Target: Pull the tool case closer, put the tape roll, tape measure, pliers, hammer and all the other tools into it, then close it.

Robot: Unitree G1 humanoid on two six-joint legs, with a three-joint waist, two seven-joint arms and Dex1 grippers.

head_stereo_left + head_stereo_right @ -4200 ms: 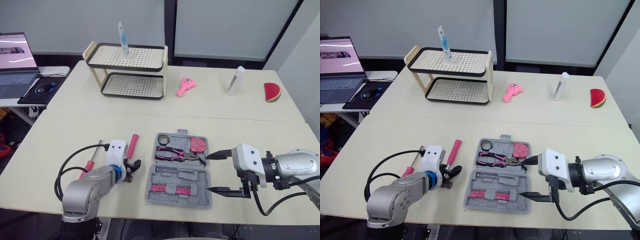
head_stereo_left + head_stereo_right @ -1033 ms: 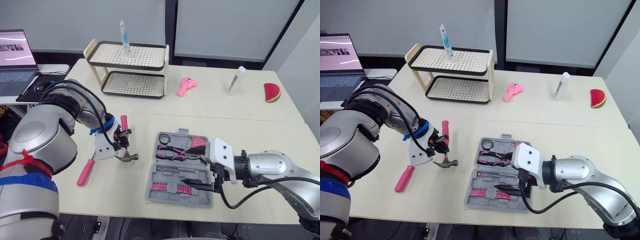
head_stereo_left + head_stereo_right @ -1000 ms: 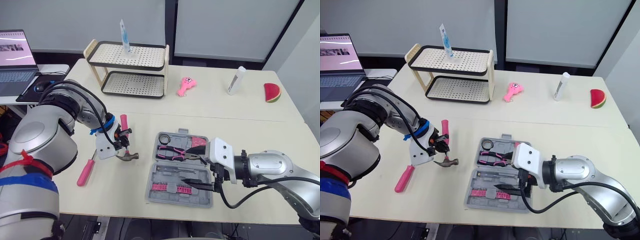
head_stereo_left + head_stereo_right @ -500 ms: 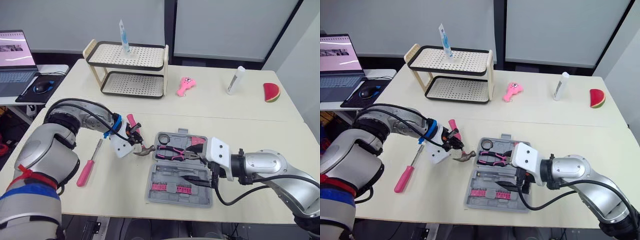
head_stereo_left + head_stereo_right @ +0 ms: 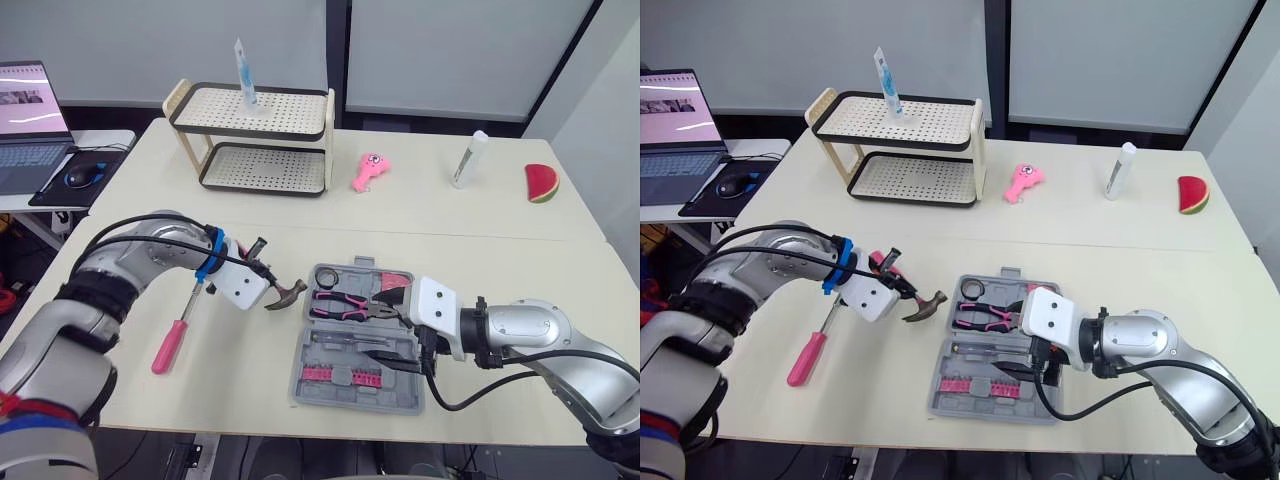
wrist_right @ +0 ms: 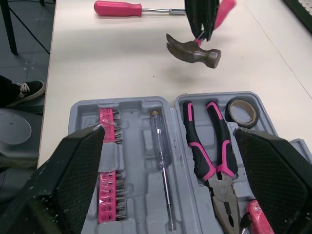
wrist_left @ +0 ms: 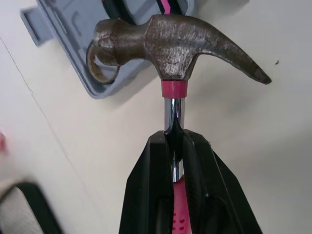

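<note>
1. We see the left gripper (image 7: 174, 141) pinching the hammer (image 7: 165, 44) by its shaft, head just left of the open case (image 5: 358, 403).
2. The right gripper (image 6: 168, 130) hangs over the case, jaws spread wide.
3. Pliers (image 6: 209, 151) and tape roll (image 6: 242, 111) lie inside it.

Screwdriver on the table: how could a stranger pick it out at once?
On the table, look left of the open grey tool case. The screwdriver lies flat there; unlike the hammer held nearby, it has a thin metal shaft, no head.
</note>
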